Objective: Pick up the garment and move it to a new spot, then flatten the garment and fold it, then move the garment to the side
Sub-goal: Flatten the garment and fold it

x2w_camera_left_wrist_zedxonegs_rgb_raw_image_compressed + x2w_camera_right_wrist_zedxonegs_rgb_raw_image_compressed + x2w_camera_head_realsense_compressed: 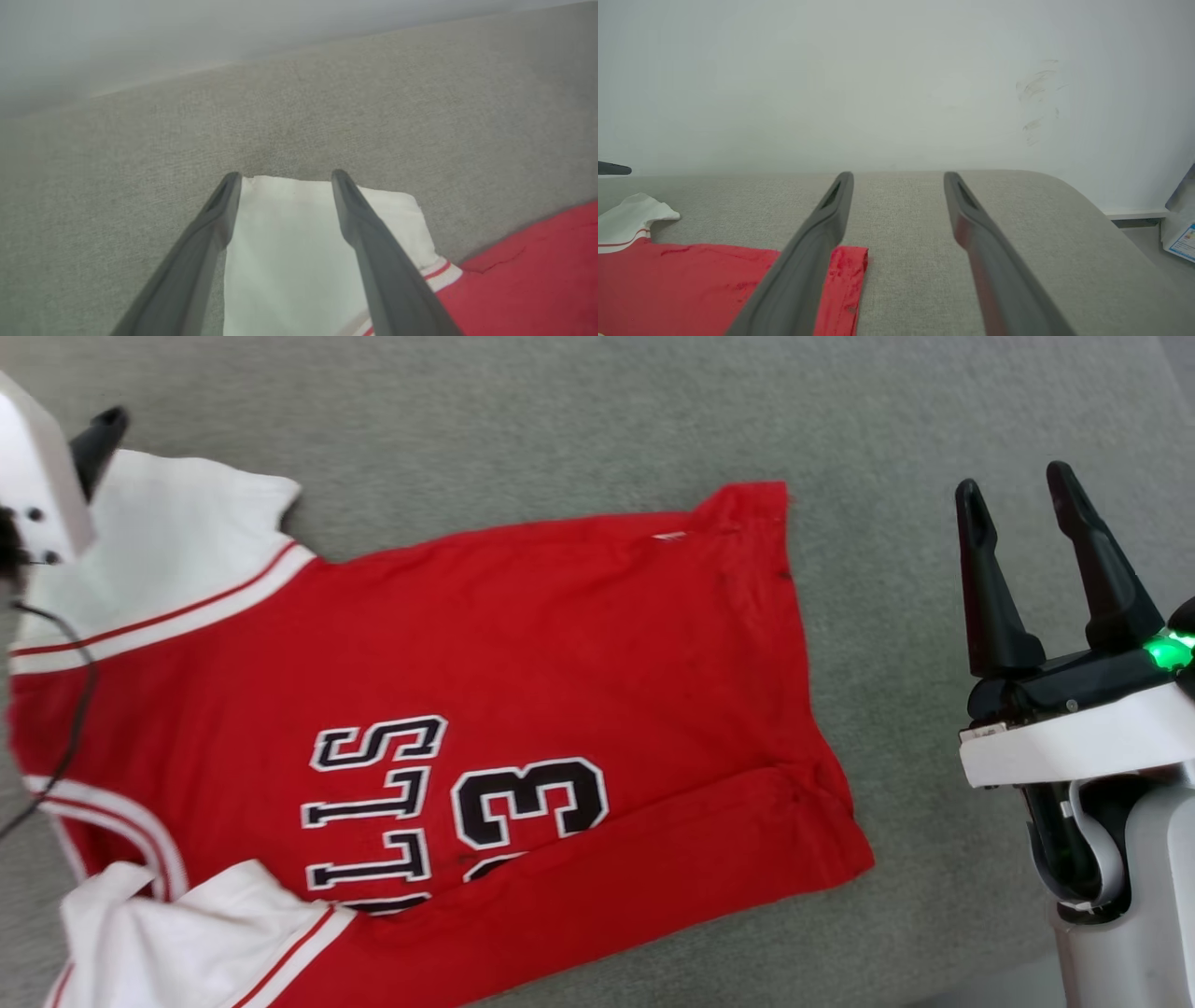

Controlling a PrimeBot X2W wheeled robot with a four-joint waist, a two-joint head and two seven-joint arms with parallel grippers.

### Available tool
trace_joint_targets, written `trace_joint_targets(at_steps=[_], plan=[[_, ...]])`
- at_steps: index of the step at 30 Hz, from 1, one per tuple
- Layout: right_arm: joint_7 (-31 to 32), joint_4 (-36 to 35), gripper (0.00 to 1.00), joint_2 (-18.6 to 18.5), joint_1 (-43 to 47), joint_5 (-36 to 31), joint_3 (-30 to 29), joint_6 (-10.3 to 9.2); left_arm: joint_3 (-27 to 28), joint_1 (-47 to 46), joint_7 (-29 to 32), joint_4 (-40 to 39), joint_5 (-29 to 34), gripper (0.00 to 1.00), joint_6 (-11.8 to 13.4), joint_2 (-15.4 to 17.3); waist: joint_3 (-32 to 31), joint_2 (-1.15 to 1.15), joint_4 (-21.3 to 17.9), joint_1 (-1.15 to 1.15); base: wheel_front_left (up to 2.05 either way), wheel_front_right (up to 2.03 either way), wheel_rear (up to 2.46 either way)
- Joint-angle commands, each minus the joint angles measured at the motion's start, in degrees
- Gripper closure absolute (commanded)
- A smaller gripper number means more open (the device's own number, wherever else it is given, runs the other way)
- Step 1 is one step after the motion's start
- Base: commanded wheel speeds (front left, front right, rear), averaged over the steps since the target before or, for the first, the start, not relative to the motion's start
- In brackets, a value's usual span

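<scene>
Working, to judge by the layout, on the flatten-and-fold step. Looking down on the garment [523, 653] lying chest-up across the grey cloth-covered tabletop [560, 420], collar end toward the robot's left and hem [798, 644] toward its right, mostly smooth. Noting the near long edge [709, 831] turned over onto the front and covering part of the lettering [373, 803], and the near sleeve [187, 933] bunched up; not possible to tell whether that turned strip is a first fold or a stray flap. Holding the left tool [286, 176] over the far sleeve [289, 242], fingers spread wide at either side of the sleeve's end, pinching nothing; hovering well above the cloth, not touching it. Resting the right tool [1016, 481] well off the hem, over bare tabletop, fingers likewise spread and empty. Calling next, most likely, for lowering the left tool onto the far sleeve to smooth it or fold it inward over the red body, then for bringing the right tool across to the hem, so both ends are handled together without dragging the cloth into new wrinkles. Also needing attention before any clean fold: the crumpled near sleeve.
</scene>
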Motion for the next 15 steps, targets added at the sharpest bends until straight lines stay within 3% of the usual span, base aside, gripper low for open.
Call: trace_joint_targets(at_steps=[1,7,12,13,14,15], plan=[[-0.2,-0.3,0.0,0.5,-0.5,0.1,0.1,-0.02,-0.2,-1.5,2.8,0.7,-0.8,0.0,-0.3,1.1,2.2,0.0,-2.2,-0.01,0.0,0.0,0.0],[-0.4,-0.6,0.0,1.1,0.1,1.5,0.4,-0.02,-1.6,-3.5,16.4,4.7,-2.2,0.0,2.3,5.0,5.6,0.0,-4.3,-0.01,0.0,0.0,0.0],[-0.4,0.3,0.0,1.3,0.2,2.4,0.7,-0.02,-2.7,-0.4,21.3,7.2,-3.6,0.0,5.2,4.2,6.9,0.0,-5.0,-0.01,0.0,0.0,0.0],[-0.2,0.5,0.0,1.2,0.3,2.7,0.6,-0.02,-2.6,0.5,21.6,7.3,-4.2,0.51,5.6,3.8,7.0,0.0,-5.0,-0.01,0.0,0.0,0.0],[0.0,0.7,0.0,1.0,0.3,2.8,0.6,-0.02,-2.6,1.5,21.7,7.3,-4.7,0.81,5.9,3.2,6.9,0.0,-4.9,-0.01,0.0,0.0,0.0],[0.2,0.9,0.0,0.7,0.2,3.3,0.7,-0.02,-2.4,2.3,21.6,7.4,-5.2,1.0,6.2,2.8,6.9,0.0,-4.9,-0.01,0.0,0.0,0.0]])
